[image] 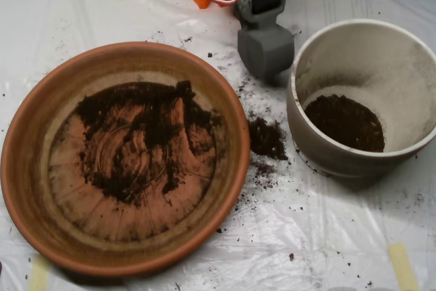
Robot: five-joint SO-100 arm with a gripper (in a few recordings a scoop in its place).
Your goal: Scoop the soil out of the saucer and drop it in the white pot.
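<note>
Your jaws look pressed together, and you can see no soil held in them, though the scoop's mouth points down and away from the camera, so this is only a best guess. Your scoop hangs near the far edge of the table, between the saucer and the white pot, just beside the pot's left wall.

The saucer sits on the left side of the table. The soil in it is thin now, a dark smear and a few clumps spread over the middle of its floor. The white pot stands on the right side, and a dark heap of soil already lies in its bottom. A small spilled pile rests on the plastic sheet between the two, with crumbs around it.

You seem to be between trips: one load is in the pot and more waits in the saucer. Next, you need to swing left over the saucer, spread the jaws wide, and come down on the thickest clump near the middle. The soil is thin, so scrape low and close slowly.
</note>
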